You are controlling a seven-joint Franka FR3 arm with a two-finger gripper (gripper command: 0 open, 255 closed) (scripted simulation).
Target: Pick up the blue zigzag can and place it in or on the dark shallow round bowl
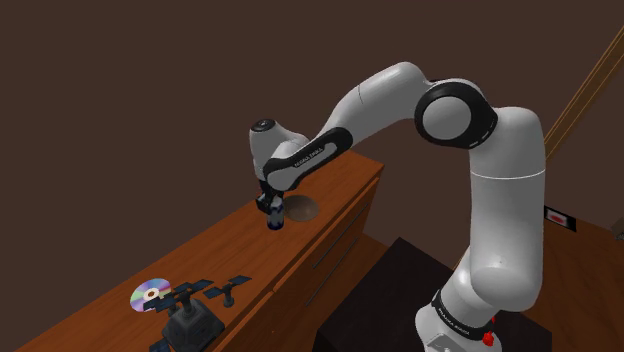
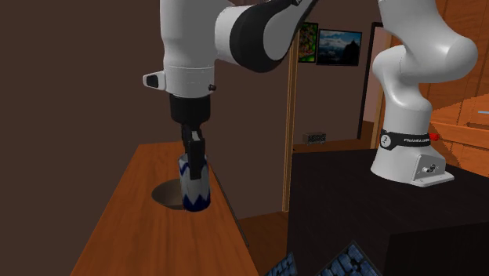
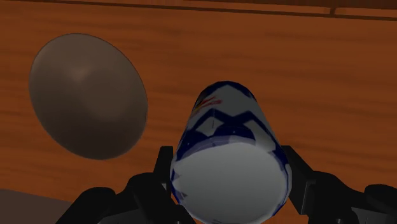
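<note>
Gripper: the black gripper (image 1: 272,208) (image 2: 193,157) (image 3: 229,164) points straight down and is closed on the can, with one of its fingers (image 3: 162,167) pressed to each side.
Can: the can (image 1: 275,220) (image 2: 193,188) (image 3: 229,149) is white with blue zigzag bands and a small red mark near its lower end. It stands roughly upright in the grip, held by its upper half, with its flat pale top facing the wrist camera.
Height of can: its base sits at or just above the wood. From these angles I cannot tell whether it touches.
Bowl: the bowl (image 1: 301,207) (image 2: 164,194) (image 3: 88,95) is dark, shallow and round, and lies on the wood just beside the can. In the wrist view a strip of bare wood shows between the two. In the second exterior view the can's foot overlaps the bowl's rim.
Surface: the surface (image 1: 215,255) (image 2: 149,235) (image 3: 318,76) is reddish-brown wood, the top of a low piece of furniture with panelled fronts.
Arm: the white arm (image 1: 505,190) (image 2: 188,47) rises from its base, bends at a dark joint and reaches down over the far end of the wood.
Stand: the dark box (image 1: 395,290) (image 2: 368,212) sits next to the furniture.
Near end, shoulder view: a shiny disc (image 1: 150,295) lies beside a dark model with blue panels (image 1: 195,305), both well apart from the can.
Back wall, second exterior view: framed pictures (image 2: 339,45) hang by a doorway.
</note>
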